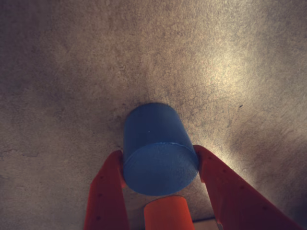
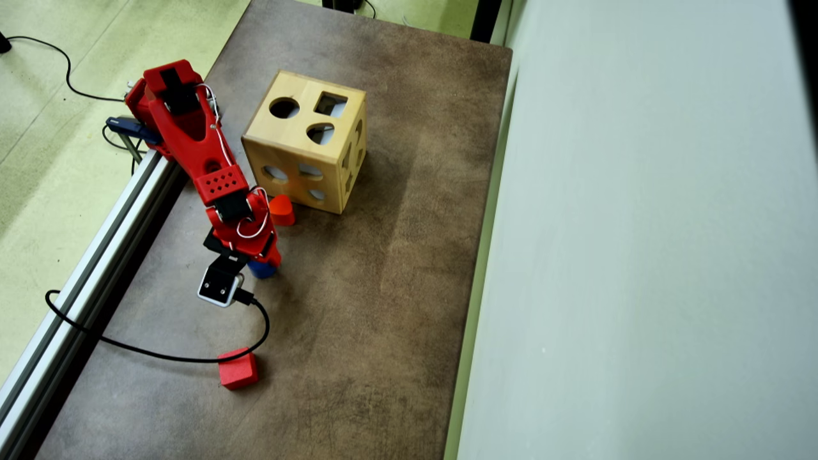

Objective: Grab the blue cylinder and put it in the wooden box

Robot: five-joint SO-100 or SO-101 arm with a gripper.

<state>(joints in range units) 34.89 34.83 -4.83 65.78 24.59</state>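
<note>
In the wrist view, going from left to right, the left orange-red finger [image 1: 106, 191] of the pincer [image 1: 160, 158] presses against the left side of the blue cylinder [image 1: 158, 148], the cylinder sits between the two fingers with one flat round end facing the camera, and the right finger touches its right side, so the pincer is clamped on the cylinder. The grey-brown worktop [image 1: 72, 72] fills the view beyond it; whether the cylinder rests on it or is raised I cannot tell. In the overhead view the red arm [image 2: 192, 140] reaches from the rail at the left edge down over the worktop [image 2: 383, 287], and only a sliver of the blue cylinder [image 2: 262, 270] shows under the pincer [image 2: 263, 263]. A red cube [image 2: 238, 369] lies well below the pincer in that view, an orange-red rounded block [image 2: 282, 211] stands near it on the upper right, and the wooden box [image 2: 305, 140] sits farther up and right, just beside that block.
</note>
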